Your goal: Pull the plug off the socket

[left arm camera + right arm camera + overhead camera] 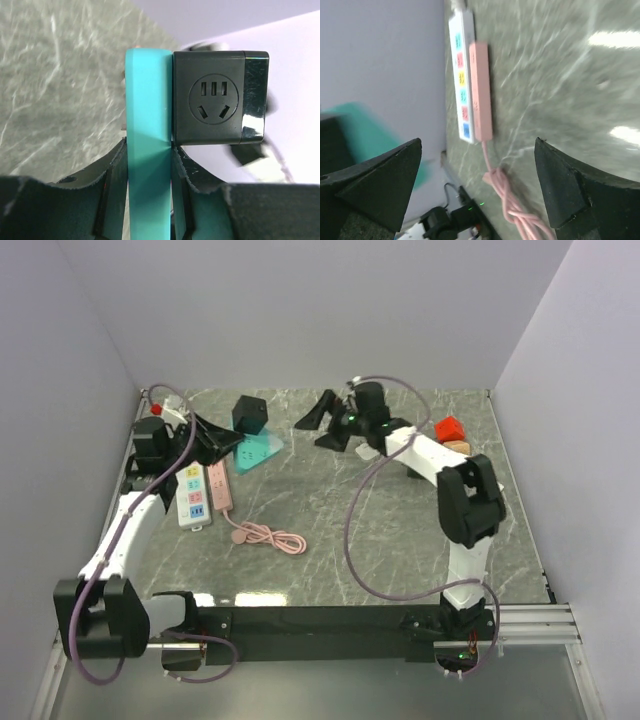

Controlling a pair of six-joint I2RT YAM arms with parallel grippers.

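Observation:
A flat teal socket is held up at the back left with a black cube plug set against its far end. In the left wrist view the teal socket stands edge-on and the black plug sits flush on its right face. My left gripper is shut on the teal socket, fingers pressed on both sides. My right gripper is open and empty, to the right of the plug and apart from it. In its own view the right gripper frames the power strips and the coiled pink cord.
A white power strip and a pink power strip lie side by side at the left, with a coiled pink cord in front. A red block sits at the back right. Walls close in the left, back and right.

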